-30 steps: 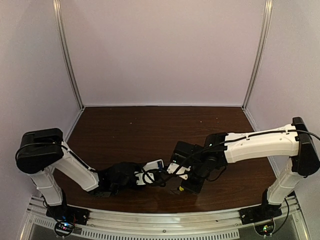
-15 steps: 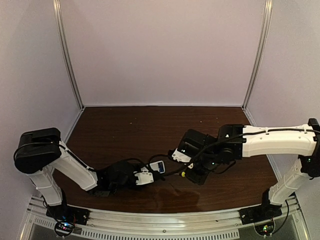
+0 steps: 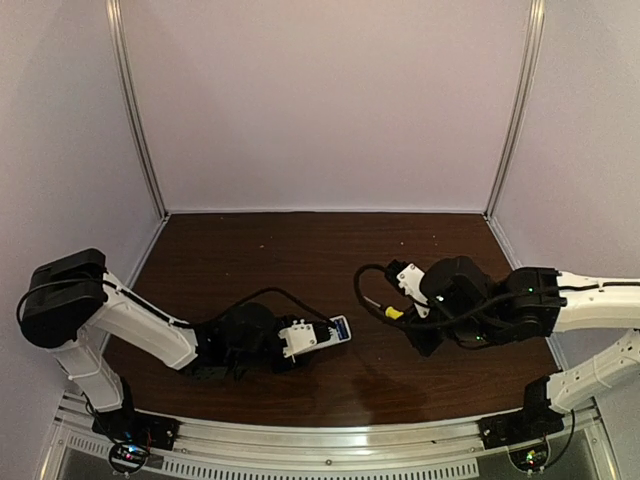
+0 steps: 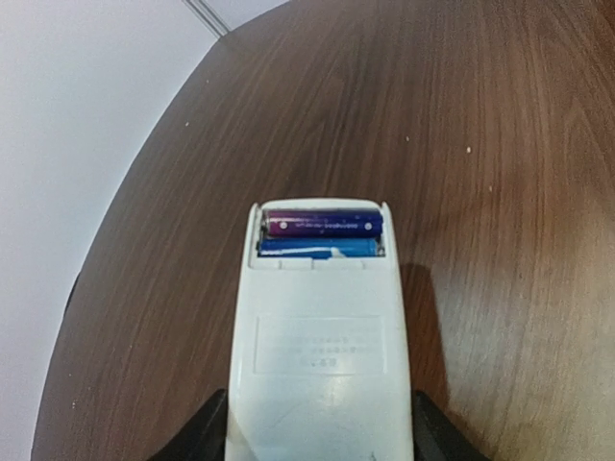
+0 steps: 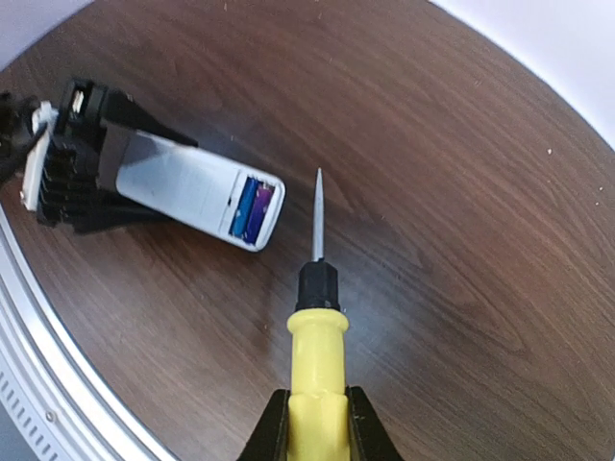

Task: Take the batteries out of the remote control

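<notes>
While Left Jaws Clamp the Remote, Right Holds a Screwdriver

As the left arm lies low across the near-left table (image 3: 300, 250), the left gripper (image 3: 297, 343) clasps the remote control (image 4: 322, 355) by its sides. The compartment end points right, with both batteries (image 4: 324, 226) seated inside. From the right, the right gripper (image 5: 319, 423) pinches a yellow-handled screwdriver (image 5: 317, 336), its tip beside the compartment and apart from it.

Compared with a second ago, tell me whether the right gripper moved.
Yes: the right gripper, shut on the screwdriver, has drawn rightward away from the remote control, toward the right frame post.
</notes>
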